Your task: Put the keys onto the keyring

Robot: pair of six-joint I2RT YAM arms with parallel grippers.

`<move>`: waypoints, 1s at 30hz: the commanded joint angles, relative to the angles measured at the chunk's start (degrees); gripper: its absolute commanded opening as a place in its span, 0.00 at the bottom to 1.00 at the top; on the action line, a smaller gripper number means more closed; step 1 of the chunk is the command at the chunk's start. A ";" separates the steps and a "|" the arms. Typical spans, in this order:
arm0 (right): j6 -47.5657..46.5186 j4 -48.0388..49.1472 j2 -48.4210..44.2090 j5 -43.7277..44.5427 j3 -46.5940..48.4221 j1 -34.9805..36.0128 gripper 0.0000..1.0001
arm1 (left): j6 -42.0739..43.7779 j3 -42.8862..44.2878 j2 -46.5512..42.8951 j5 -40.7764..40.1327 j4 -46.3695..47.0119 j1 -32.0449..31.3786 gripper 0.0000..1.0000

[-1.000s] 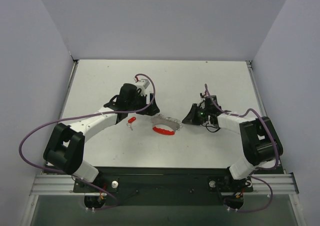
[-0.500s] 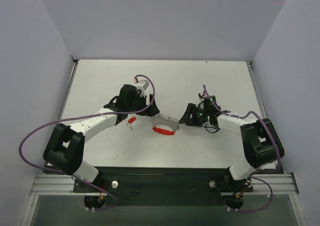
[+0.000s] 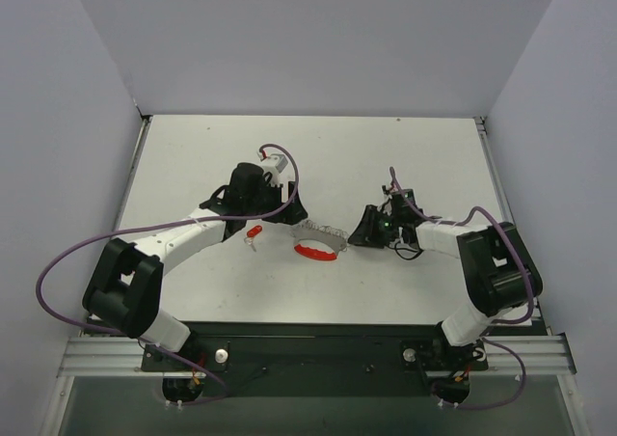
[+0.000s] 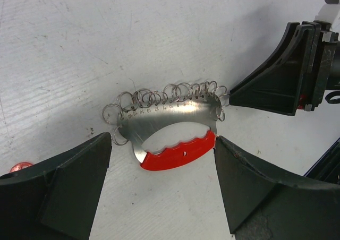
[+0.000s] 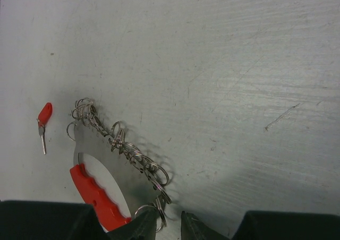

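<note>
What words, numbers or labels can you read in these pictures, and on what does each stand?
None can be read.
A row of tiny engraved marks runs along the curved upper edge of the keyring, on its silver plate: too small to read.
The key shows no text.

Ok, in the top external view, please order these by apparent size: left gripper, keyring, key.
Largest to smallest:
1. left gripper (raised nearer the camera, yet plainly the largest)
2. keyring
3. key, tiny next to both
</note>
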 commanded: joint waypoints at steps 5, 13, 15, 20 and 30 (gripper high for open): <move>0.94 2.17 1.90 -0.56 -0.89 1.31 0.24 | -0.66 -0.03 -1.20 0.80 3.47 0.07 0.88; 2.26 2.35 2.26 0.84 -1.24 2.11 0.00 | -0.66 -0.30 -1.37 0.62 3.47 0.07 0.88; 1.73 1.38 0.77 1.37 -1.24 2.19 0.00 | -0.48 -0.39 -1.64 0.53 3.21 0.07 0.88; -0.99 -3.26 -5.28 0.41 0.86 2.28 0.00 | 0.13 -0.30 -2.87 0.44 2.86 0.07 0.88; -11.71 -15.40 -16.99 -8.18 14.64 3.69 0.00 | 3.21 0.41 -9.89 6.41 4.77 0.07 0.88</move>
